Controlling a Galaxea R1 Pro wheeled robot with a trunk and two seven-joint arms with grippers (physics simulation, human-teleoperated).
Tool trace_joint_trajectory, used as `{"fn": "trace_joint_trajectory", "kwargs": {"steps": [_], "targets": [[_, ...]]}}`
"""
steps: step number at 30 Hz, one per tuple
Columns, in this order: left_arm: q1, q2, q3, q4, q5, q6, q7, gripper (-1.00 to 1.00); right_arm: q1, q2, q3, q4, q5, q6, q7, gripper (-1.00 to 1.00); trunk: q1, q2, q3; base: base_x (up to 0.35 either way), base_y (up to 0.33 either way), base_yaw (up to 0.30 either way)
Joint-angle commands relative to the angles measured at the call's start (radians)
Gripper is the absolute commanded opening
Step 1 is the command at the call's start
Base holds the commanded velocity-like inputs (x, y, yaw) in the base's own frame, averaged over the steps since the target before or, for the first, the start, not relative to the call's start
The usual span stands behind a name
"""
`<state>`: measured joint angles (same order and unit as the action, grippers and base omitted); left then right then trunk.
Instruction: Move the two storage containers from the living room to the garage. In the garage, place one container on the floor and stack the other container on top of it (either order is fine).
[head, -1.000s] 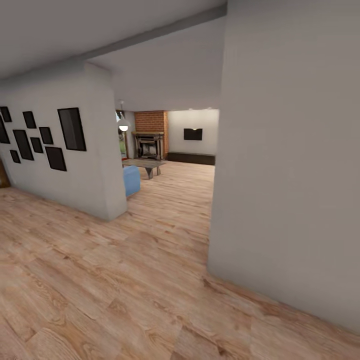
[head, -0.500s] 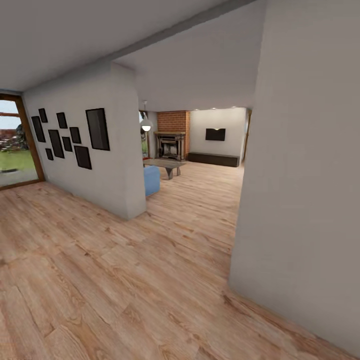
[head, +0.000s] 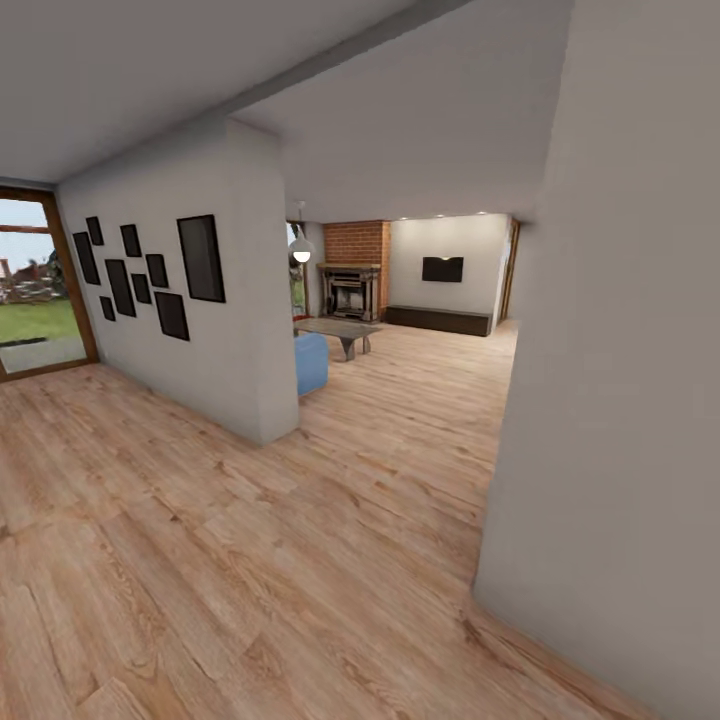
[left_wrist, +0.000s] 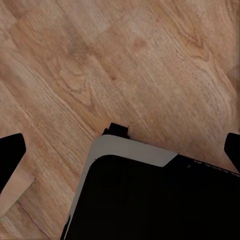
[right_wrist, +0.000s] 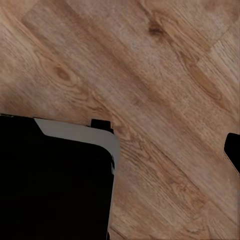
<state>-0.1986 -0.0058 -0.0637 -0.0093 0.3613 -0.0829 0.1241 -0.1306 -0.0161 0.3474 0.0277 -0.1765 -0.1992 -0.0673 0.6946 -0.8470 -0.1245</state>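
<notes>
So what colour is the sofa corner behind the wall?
Light blue; the sofa shows best in the head view.

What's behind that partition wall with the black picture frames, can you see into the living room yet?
Past the partition wall: a blue sofa end, coffee table, brick fireplace, wall TV. The wall hides the rest of the sofa; no containers visible.

Light wood-plank flooring (head: 260, 560) ran from the hallway into the living room (head: 420, 300). On it, far back, stood a low dark coffee table (head: 338, 330), the end of a blue sofa (head: 311, 362), a brick fireplace (head: 352, 270) and a low dark cabinet (head: 440, 320).
</notes>
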Motion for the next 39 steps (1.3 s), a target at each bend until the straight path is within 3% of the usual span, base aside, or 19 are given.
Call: {"fn": "trace_joint_trajectory", "kwargs": {"steps": [1,15,30,39], "targets": [[-0.001,0.0,-0.007,0.001,0.007,-0.003,0.003,1.0,-0.001,0.001,0.009,0.003,-0.009,-0.005,0.0,1.0,0.001,-0.001,-0.001,0.321,0.0,0.0],[-0.001,0.0,-0.007,0.001,0.007,-0.003,0.003,1.0,-0.001,0.007,0.004,0.003,-0.018,-0.005,-0.006,1.0,0.001,-0.001,-0.001,0.321,0.0,0.01],[-0.001,-0.001,-0.007,0.001,0.007,-0.003,0.003,1.0,-0.001,0.002,0.004,0.003,-0.018,-0.006,-0.005,1.0,0.001,-0.001,-0.001,0.321,0.0,0.245],[-0.001,0.0,-0.007,0.001,0.007,-0.003,0.003,1.0,-0.001,0.002,0.005,0.003,-0.017,-0.006,-0.001,1.0,0.001,-0.001,-0.001,0.321,0.0,0.039]]}}
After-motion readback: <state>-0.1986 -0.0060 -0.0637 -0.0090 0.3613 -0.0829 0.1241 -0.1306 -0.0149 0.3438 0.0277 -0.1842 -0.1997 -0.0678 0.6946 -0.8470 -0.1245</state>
